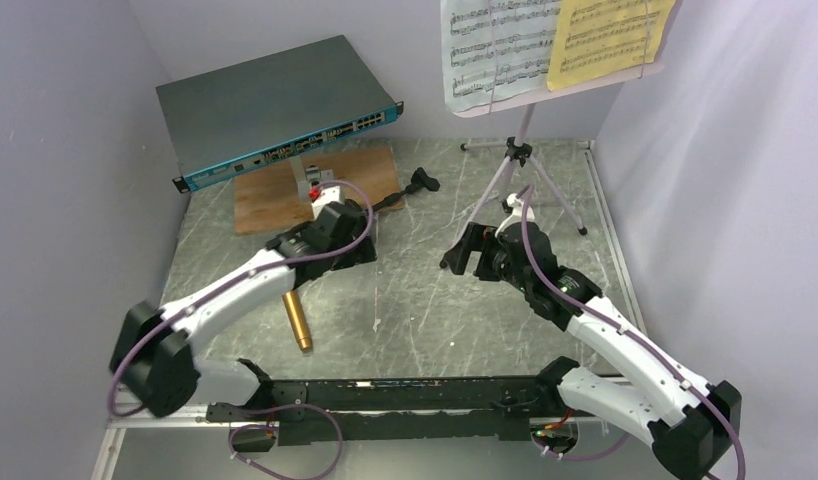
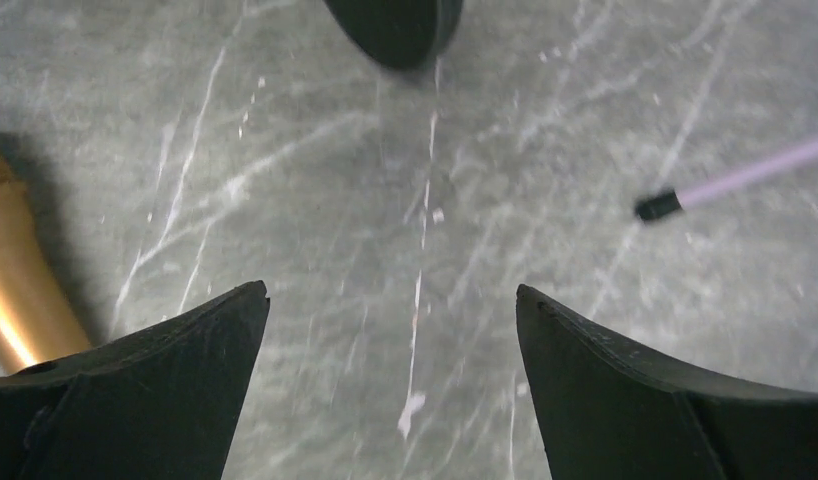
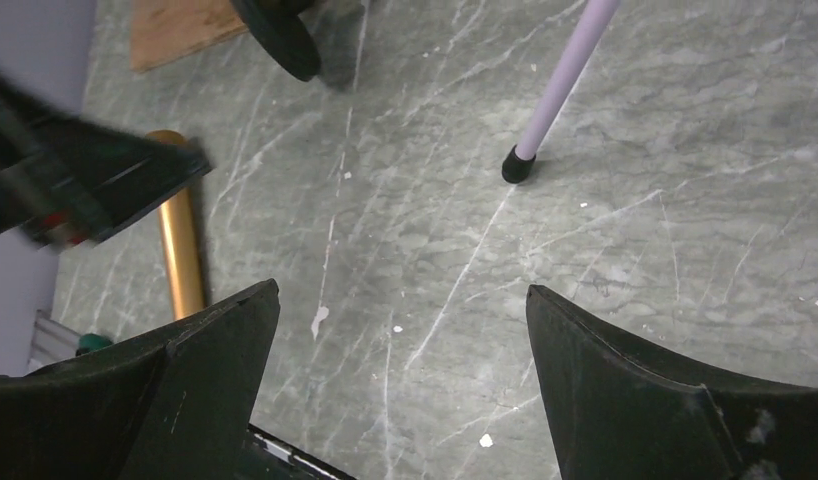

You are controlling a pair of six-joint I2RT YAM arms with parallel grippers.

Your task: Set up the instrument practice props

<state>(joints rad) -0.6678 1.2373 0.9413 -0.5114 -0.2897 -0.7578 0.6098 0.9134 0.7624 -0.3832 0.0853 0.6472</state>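
Observation:
The pale lilac music stand (image 1: 520, 150) stands on its tripod at the back right. It holds a white sheet (image 1: 495, 45) and a yellow sheet (image 1: 605, 40). The gold microphone (image 1: 297, 320) lies flat at the near left. The short black mic stand (image 1: 417, 184) lies on its side by the wooden board. My left gripper (image 1: 363, 245) is open and empty, low over bare table, with the microphone (image 2: 15, 290) to its left and the stand's round base (image 2: 395, 30) ahead. My right gripper (image 1: 463, 250) is open and empty, near a tripod leg (image 3: 560, 90).
A flat grey network switch (image 1: 275, 105) with a blue front leans at the back left over a wooden board (image 1: 285, 190) with a metal block. Grey walls close in left, back and right. A black rail (image 1: 385, 395) runs along the near edge.

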